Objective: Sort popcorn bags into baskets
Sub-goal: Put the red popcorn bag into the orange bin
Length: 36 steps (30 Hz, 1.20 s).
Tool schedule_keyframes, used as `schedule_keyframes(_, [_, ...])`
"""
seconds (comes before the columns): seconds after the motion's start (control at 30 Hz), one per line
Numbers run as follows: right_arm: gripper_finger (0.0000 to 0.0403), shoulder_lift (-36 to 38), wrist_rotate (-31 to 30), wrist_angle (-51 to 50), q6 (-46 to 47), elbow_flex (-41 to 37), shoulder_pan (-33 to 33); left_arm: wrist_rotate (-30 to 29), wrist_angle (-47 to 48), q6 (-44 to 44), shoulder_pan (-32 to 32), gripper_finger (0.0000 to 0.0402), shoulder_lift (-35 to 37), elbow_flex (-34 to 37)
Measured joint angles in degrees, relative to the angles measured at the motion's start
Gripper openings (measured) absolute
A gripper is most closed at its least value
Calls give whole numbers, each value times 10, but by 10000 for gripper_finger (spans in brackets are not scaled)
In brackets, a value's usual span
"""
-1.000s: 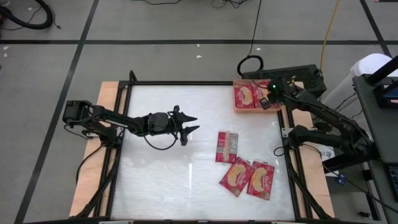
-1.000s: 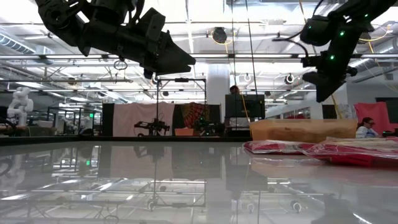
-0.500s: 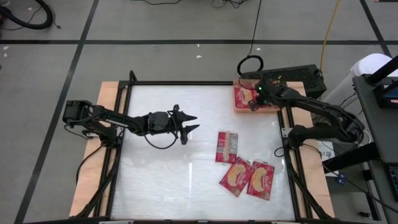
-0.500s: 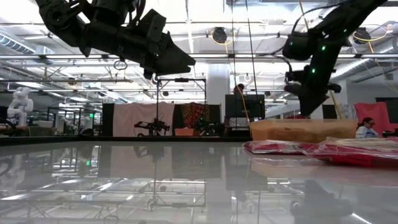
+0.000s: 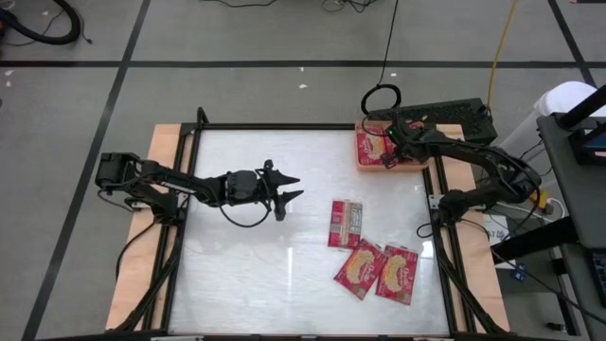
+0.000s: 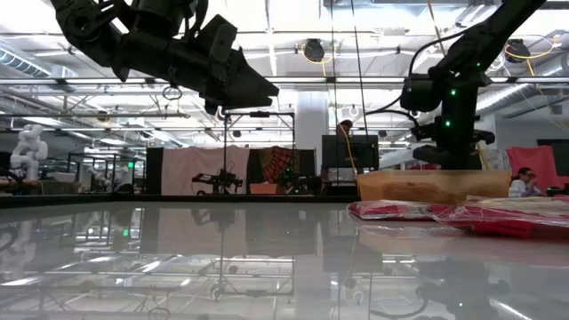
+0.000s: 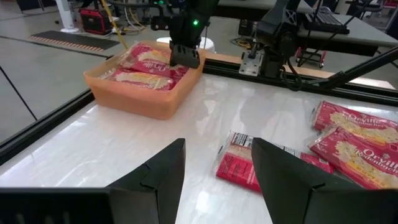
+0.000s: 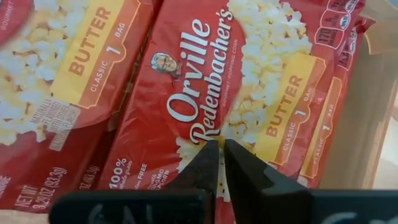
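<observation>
Right gripper (image 5: 386,142) sits in the upper right of the high view, arm folded back from the right edge and reaching over the orange tray (image 5: 360,167) at the table's top right corner. In the right wrist view its fingers (image 8: 205,165) are nearly together with only a thin slit between them, tips down on the yellow-popcorn face of a popcorn bag (image 8: 236,81) in the tray; cannot tell whether they pinch the wrapper. A second bag (image 8: 56,87) lies beside it in the tray. In the low view this gripper (image 6: 449,156) hangs just over the tray's rim, right of centre. Left gripper (image 5: 287,188) hovers at centre left of the high view, arm stretched level from the left edge, fingers partly open and empty, well above the table (image 5: 265,275) as the low view shows. Three more bags lie loose at lower right of the high view: one grey-panel side up (image 5: 346,224), and two popcorn side up (image 5: 358,269) and (image 5: 398,275), touching each other.
</observation>
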<state>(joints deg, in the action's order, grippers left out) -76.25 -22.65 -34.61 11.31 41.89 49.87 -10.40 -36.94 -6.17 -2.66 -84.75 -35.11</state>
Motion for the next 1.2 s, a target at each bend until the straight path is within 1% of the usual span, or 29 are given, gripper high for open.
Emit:
schedule_keyframes(0.13, [14, 0, -7, -5, 0, 0, -1, 0, 0, 3, 0, 187, 0, 0])
schedule_keyframes(0.4, [13, -1, -62, -19, 15, -1, -14, 0, 0, 2, 0, 187, 0, 0])
schedule_keyframes(0.6, [13, -2, -83, -39, 9, -1, -20, 0, 0, 0, 0, 186, 0, 0])
schedule_keyframes(0.7, [13, 0, -123, -42, 28, -2, -33, 0, 3, -2, 3, 186, 0, 0])
schedule_keyframes(0.77, [13, 12, -151, -43, 35, -2, -47, -1, 10, -3, 7, 186, 0, 0])
schedule_keyframes(0.87, [13, 45, -160, -33, 37, -2, -75, -1, 24, -3, 19, 186, 0, 0])
schedule_keyframes(1.03, [13, 117, -143, -24, 33, -2, -140, 0, 17, 4, 52, 187, -19, 0])
schedule_keyframes(1.2, [13, 178, -111, -8, 29, -2, -222, 3, -26, 28, 94, 191, -80, -8])
